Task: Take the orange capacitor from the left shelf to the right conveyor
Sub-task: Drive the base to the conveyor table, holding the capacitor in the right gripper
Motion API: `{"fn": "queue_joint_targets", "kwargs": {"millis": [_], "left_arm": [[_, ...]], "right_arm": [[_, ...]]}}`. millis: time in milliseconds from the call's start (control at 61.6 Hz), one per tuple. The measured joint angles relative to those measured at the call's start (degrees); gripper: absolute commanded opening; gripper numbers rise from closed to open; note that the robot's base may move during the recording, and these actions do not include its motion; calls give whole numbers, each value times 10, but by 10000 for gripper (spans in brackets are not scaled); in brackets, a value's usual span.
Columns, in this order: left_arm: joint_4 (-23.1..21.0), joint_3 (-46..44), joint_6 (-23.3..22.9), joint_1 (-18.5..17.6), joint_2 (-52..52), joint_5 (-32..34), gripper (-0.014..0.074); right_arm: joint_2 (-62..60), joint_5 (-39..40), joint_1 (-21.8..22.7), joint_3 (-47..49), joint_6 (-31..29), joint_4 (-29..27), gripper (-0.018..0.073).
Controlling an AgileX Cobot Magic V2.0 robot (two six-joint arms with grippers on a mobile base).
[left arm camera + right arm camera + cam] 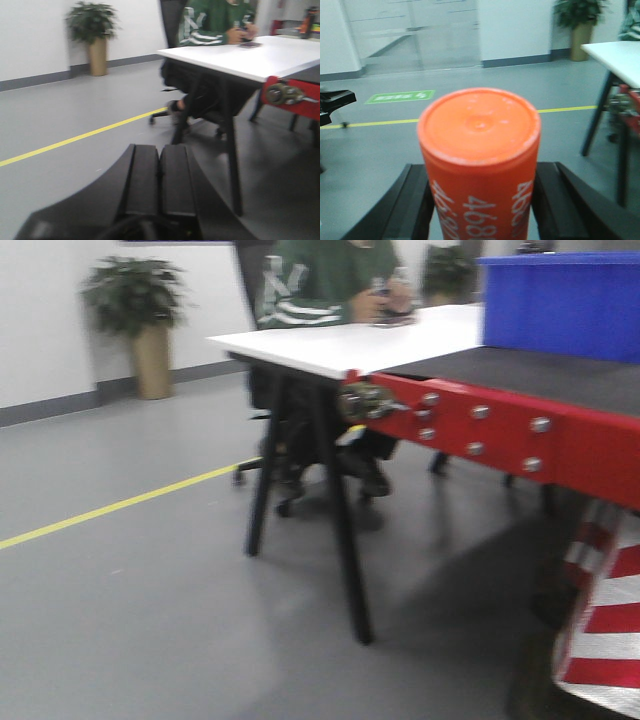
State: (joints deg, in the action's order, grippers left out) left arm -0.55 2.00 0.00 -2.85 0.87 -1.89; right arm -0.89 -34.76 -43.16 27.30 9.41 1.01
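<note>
Plant (135, 325) in a pot stands well left of the white table (340, 342), and a person (320, 280) in green sits behind it. Just right of the table lies the right conveyor (540, 370), with a blue bin (560, 305) on it. The left gripper (160, 175) has its jaws pressed together on nothing. The right gripper (480, 200) clamps the orange capacitor (479, 150), left of the table, with grey floor (385, 145) behind it.
</note>
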Motion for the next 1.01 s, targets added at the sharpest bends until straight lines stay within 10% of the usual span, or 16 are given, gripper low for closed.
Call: {"fn": "queue_joint_targets", "kwargs": {"millis": [1006], "left_arm": [[0, 0, 0, 0, 0, 1, -126]], "right_arm": [[0, 0, 0, 0, 0, 0, 52]]}}
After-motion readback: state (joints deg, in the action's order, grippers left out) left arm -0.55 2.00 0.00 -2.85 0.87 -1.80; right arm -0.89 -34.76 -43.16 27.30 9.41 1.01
